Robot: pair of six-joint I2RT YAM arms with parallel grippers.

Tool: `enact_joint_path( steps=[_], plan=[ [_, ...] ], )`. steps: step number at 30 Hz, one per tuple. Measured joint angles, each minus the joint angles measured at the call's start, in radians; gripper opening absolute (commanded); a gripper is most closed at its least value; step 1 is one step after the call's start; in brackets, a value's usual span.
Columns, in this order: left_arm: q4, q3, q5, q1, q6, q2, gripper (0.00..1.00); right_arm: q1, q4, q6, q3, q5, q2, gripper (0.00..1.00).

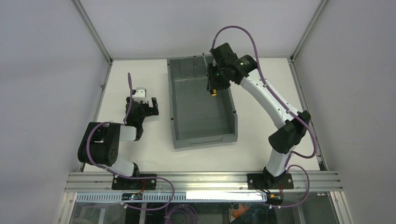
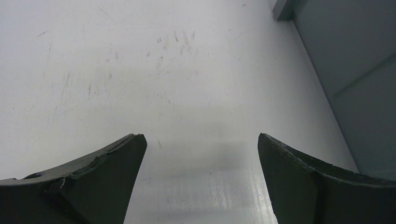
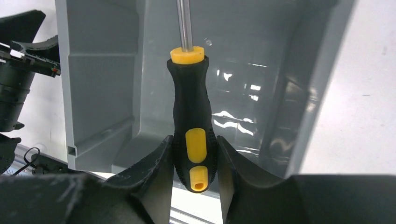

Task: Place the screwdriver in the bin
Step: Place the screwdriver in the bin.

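Over on the left, the left end effector hangs just above the bare white worktop, fingers spread wide with nothing between them. It sits well apart from the action and has no part in the job at this moment.

Moving to the middle, there's the bin, big and grey, long axis running away from the arms, with its lowered lip on the near short side. The stretch of floor I can see has nothing lying on it, though the far right end is partly hidden under the other arm.

And now the right side, where it's all happening! The right arm reaches out over the far right part of the bin, and the right end effector is clamped tight on the screwdriver, fingers pinching the black and yellow handle low down near its butt. The shaft points out ahead, over the grey floor inside. The tool is up in the air, above the bin's interior and close to its right wall, not touching anything that I can make out.

So by my reckoning, pickup and carry are done. What's left is the release: open the fingers and let it drop in, perhaps after dipping a little lower. It isn't in the bin yet.
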Motion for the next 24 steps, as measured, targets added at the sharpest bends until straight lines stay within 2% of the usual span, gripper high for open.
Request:
enact_joint_path(
  steps=[9,24],
  plan=[
    [0.0,0.0,0.0,0.0,0.0,0.0,0.99,0.106,0.043,0.072,0.001,0.014,0.132,0.19],
    [0.0,0.0,0.0,0.0,0.0,0.0,0.99,0.128,0.105,0.201,-0.052,0.087,0.278,0.2]
  ],
)
